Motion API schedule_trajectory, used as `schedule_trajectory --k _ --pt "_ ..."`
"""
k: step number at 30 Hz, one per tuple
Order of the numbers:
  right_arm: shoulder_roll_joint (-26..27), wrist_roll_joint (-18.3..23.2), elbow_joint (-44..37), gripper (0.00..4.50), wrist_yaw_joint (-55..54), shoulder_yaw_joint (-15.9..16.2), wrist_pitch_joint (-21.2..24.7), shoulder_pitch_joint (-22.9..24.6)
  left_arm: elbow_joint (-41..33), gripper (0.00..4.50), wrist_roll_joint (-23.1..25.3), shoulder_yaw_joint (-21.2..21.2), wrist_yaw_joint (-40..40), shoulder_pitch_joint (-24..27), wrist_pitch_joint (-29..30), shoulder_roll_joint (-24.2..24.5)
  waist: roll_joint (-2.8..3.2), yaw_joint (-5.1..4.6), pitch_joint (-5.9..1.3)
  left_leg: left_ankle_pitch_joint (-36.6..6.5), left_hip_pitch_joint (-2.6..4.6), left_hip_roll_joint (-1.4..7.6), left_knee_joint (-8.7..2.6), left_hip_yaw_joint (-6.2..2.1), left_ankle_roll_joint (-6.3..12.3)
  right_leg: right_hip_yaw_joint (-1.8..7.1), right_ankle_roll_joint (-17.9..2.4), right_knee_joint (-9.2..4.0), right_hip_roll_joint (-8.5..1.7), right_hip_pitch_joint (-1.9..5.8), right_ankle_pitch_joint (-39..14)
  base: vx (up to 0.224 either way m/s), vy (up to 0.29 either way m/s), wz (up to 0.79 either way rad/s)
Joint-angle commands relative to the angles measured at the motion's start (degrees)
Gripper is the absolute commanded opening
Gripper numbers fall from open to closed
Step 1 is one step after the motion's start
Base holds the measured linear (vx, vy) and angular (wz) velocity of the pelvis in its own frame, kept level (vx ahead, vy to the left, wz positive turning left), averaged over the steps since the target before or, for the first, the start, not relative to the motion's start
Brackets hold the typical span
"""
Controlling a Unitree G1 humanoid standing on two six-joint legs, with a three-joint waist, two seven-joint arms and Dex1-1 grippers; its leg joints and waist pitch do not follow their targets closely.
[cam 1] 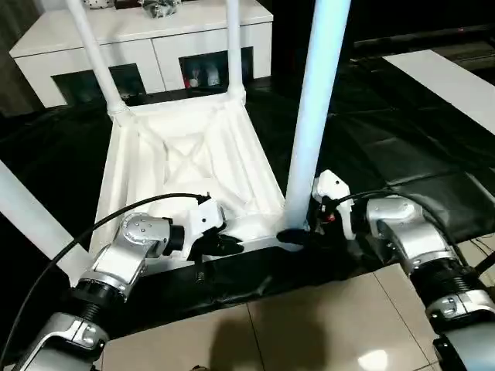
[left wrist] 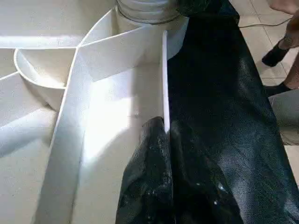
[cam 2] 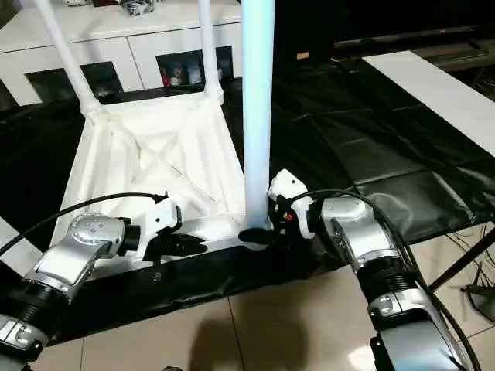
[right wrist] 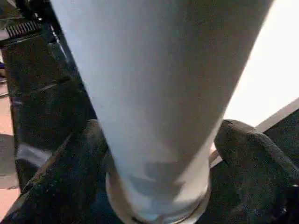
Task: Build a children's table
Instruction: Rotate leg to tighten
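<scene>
The white tabletop (cam 1: 124, 182) lies upside down on the black-covered work table. Two white legs (cam 1: 97, 54) (cam 1: 233, 46) stand in its far corner sockets. A third leg (cam 1: 315, 116) stands upright at the near right corner. My right gripper (cam 1: 298, 234) is shut on that leg's base, one finger (right wrist: 77, 163) on either side of it. My left gripper (cam 1: 228, 246) is shut on the tabletop's near rim (left wrist: 164, 84), pinching the thin wall. A fourth leg (cam 1: 31, 216) slants in at the left edge; its foot is hidden behind my left arm.
A white cabinet (cam 1: 139, 35) with dark glass doors stands behind the work table. The black cover (cam 1: 402, 154) spreads to the right, with a white panel (cam 1: 456, 85) on it. Tiled floor (cam 1: 309, 325) lies in front. A person's foot (left wrist: 280, 51) stands nearby on the floor.
</scene>
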Motion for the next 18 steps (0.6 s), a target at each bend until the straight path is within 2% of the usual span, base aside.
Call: schedule_trajectory --k 1,2,7,8,10,13,16,17,18 --pt "-0.1 0.7 -1.5 3.60 0.6 0.4 0.5 0.5 -2.1 0.00 -0.6 -0.3 -1.3 0.4 0.3 0.1 -0.57 0.08 -4.15 -11.9 1.10 1.39 -3.90 0.09 4.91 0.93 -15.3 -2.16 -0.51 3.17 -6.3 0.000 0.000 0.00" --pt "-0.1 0.7 -1.5 3.37 0.6 0.4 0.6 0.5 -2.1 0.00 -0.7 -0.4 -1.3 0.5 0.3 0.2 -0.56 0.08 -4.16 -11.5 1.11 1.37 -3.84 0.13 5.09 0.91 -15.4 -2.15 -0.49 3.15 -5.9 0.000 0.000 0.00" --pt "-0.5 0.4 -1.8 3.10 1.3 0.6 1.2 0.8 -2.1 0.00 -0.6 -0.6 -1.3 0.6 0.3 0.5 -0.53 0.11 -4.15 -11.4 1.10 1.34 -3.80 0.12 5.26 0.88 -15.5 -2.16 -0.49 3.23 -6.2 0.000 0.000 0.00" --pt "-0.5 0.4 -1.8 2.88 1.3 0.6 1.2 0.8 -2.1 0.00 -0.6 -0.6 -1.3 0.6 0.3 0.5 -0.57 0.10 -4.19 -11.4 1.11 1.31 -3.77 0.12 5.25 0.87 -15.4 -2.17 -0.47 3.24 -6.2 0.000 0.000 0.00" --pt "-0.8 -0.2 -1.7 2.74 1.5 1.0 0.9 0.9 -2.1 0.00 -0.6 -0.7 -1.4 0.7 0.5 0.5 -0.53 0.12 -4.21 -11.2 1.14 1.34 -3.75 0.11 5.19 0.88 -15.5 -2.14 -0.48 3.20 -6.2 0.000 0.000 0.00" --pt "-1.1 -1.3 -1.2 2.68 1.4 1.6 0.1 1.2 -2.2 0.00 -0.4 -1.0 -1.6 0.7 0.8 0.6 -0.55 0.14 -4.23 -11.0 1.13 1.32 -3.71 0.12 5.20 0.87 -15.5 -2.10 -0.45 3.22 -5.7 0.000 0.000 0.00" --pt "0.5 -1.6 0.9 2.65 -2.5 0.7 0.4 0.8 -0.9 0.00 1.3 -1.2 1.3 0.3 1.8 0.0 -0.61 0.06 -4.17 -10.8 1.07 1.30 -3.70 0.14 5.35 0.89 -15.6 -2.09 -0.44 3.20 -5.9 0.000 0.000 0.00" --pt "1.4 -2.0 1.9 2.64 -4.8 0.3 0.4 0.5 -0.1 0.00 2.0 -1.2 2.9 -0.1 2.1 -0.4 -0.63 -0.01 -3.93 -12.5 1.08 1.30 -3.91 0.15 4.87 0.90 -15.2 -2.35 -0.51 3.17 -8.3 0.000 0.000 0.00" --pt "4.2 -2.6 5.4 2.64 -13.1 -1.5 1.2 -0.8 2.1 0.00 2.9 -0.4 7.2 -1.5 3.1 -2.4 -0.68 -0.15 -3.63 -15.5 1.27 1.33 -4.23 0.12 3.75 0.94 -14.3 -2.83 -0.55 3.02 -12.5 0.000 0.000 0.00"
